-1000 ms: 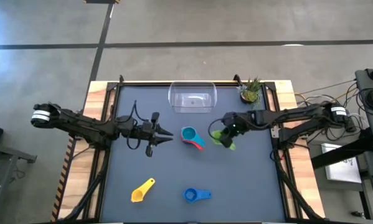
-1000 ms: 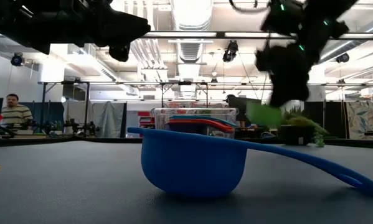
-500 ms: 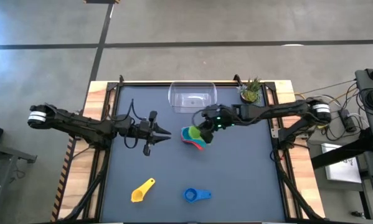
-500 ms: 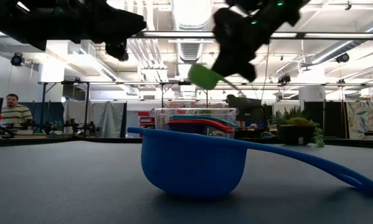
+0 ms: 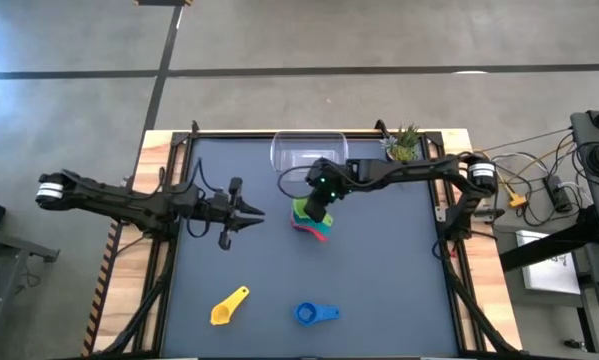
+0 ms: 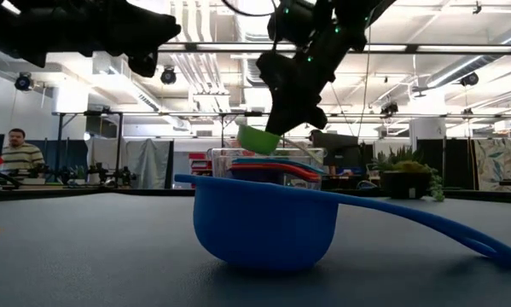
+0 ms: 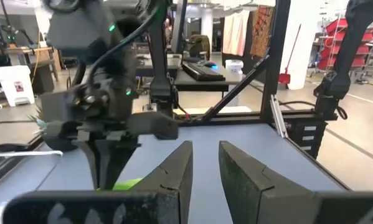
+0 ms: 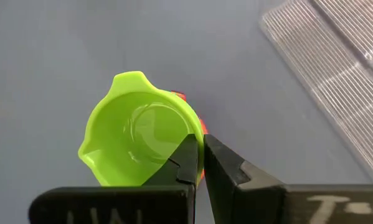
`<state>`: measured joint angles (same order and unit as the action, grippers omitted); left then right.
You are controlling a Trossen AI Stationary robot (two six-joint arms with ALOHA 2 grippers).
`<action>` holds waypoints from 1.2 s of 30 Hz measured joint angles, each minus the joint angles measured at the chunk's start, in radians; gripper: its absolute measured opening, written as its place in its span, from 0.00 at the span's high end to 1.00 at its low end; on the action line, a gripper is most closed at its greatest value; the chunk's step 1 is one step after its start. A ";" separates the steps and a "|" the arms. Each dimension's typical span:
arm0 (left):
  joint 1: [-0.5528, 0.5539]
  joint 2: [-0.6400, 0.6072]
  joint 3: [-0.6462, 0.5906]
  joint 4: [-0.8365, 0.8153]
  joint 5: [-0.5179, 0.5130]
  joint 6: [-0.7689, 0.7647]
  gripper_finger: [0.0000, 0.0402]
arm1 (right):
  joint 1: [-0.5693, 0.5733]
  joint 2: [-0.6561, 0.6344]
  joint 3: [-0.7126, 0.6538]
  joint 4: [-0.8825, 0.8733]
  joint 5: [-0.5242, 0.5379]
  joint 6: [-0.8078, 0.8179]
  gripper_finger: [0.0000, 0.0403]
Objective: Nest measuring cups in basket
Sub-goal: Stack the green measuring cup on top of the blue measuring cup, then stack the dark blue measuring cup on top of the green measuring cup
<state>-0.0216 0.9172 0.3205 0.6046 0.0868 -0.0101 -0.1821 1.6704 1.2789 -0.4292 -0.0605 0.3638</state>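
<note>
My right gripper [image 5: 317,203] is shut on the green measuring cup [image 8: 136,127] and holds it in the air just over a stack of a teal and a red cup [image 5: 317,229], near the table's middle. The stack stands in front of the clear basket [image 5: 309,156] at the far edge. A yellow cup [image 5: 229,306] and a blue cup [image 5: 315,313] lie on the mat near the front edge. My left gripper [image 5: 260,211] hovers left of the stack, pointing level at it, its fingers [image 7: 177,171] a little apart with nothing between them. My right gripper pinches the green cup's wall at the rim [image 8: 194,132], one finger inside the bowl and one outside. The fingers slant down from the table's right side. The cup hangs below them [image 6: 257,139], tilted and lifted clear, its mouth toward the wrist camera.
A small potted plant [image 5: 403,147] stands at the far right corner beside the basket. Black rails [image 5: 169,230] frame the mat on the left and right. The blue cup's long handle [image 6: 460,239] points toward the table's right.
My right gripper has carried the green cup toward the table's left and a little up, from right of the stack to just above it, staying shut on it. My left gripper has drawn back slightly toward the left edge.
</note>
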 joint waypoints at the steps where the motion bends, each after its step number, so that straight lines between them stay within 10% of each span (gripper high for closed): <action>1: 0.000 -0.007 -0.002 0.002 0.000 0.000 0.85 | -0.007 0.002 -0.001 0.000 -0.012 0.001 0.97; 22: 0.004 0.014 -0.005 0.001 -0.027 0.005 0.85 | 0.008 -0.016 0.003 -0.102 -0.064 -0.042 0.63; 36: 0.004 0.014 -0.005 0.001 -0.027 0.009 0.85 | 0.437 -0.064 -0.027 -0.103 0.042 -0.061 0.62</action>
<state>-0.0174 0.9310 0.3153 0.6056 0.0601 -0.0013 0.2550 1.6061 1.2519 -0.5318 -0.0184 0.3033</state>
